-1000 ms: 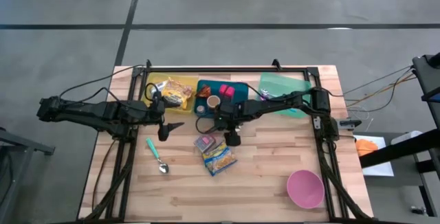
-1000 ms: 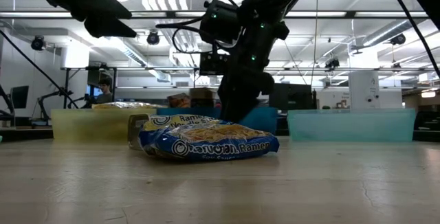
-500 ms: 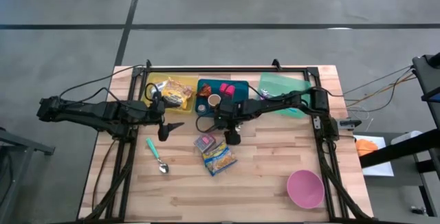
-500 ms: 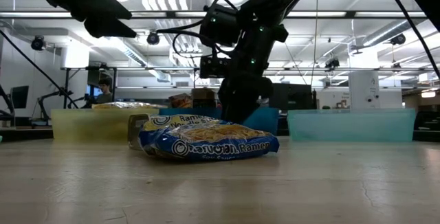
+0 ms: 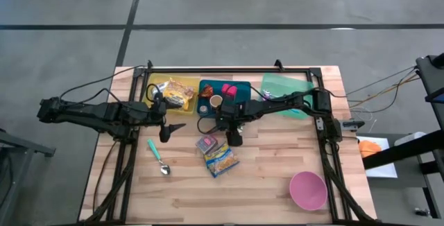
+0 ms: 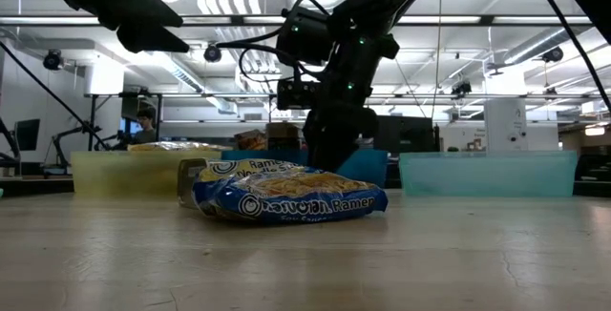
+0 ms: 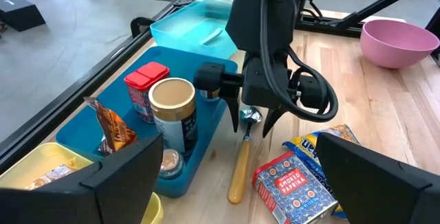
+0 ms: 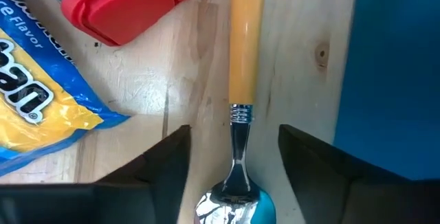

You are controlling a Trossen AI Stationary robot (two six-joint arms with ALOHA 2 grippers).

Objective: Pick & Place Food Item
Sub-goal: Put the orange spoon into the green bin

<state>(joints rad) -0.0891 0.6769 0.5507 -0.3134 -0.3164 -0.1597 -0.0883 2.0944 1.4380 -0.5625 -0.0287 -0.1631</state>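
A spoon with a yellow handle (image 8: 245, 52) lies flat on the wooden table next to the blue bin (image 8: 399, 80). My right gripper (image 8: 234, 141) points down over it, open. Its fingers stand on either side of the spoon's metal neck (image 8: 239, 145), with a gap on each side. The left wrist view shows the same, the right gripper (image 7: 253, 122) standing over the spoon's bowl end. A blue and yellow ramen packet (image 5: 221, 159) and a smoked paprika tin (image 5: 207, 143) lie just beside it. My left gripper (image 5: 166, 130) hovers open at the table's left.
A yellow bin (image 5: 172, 91), the blue bin (image 5: 222, 98) with jars and a red box, and a teal bin (image 5: 288, 91) line the far edge. A teal spoon (image 5: 158, 158) lies near left. A pink bowl (image 5: 308, 189) stands near right.
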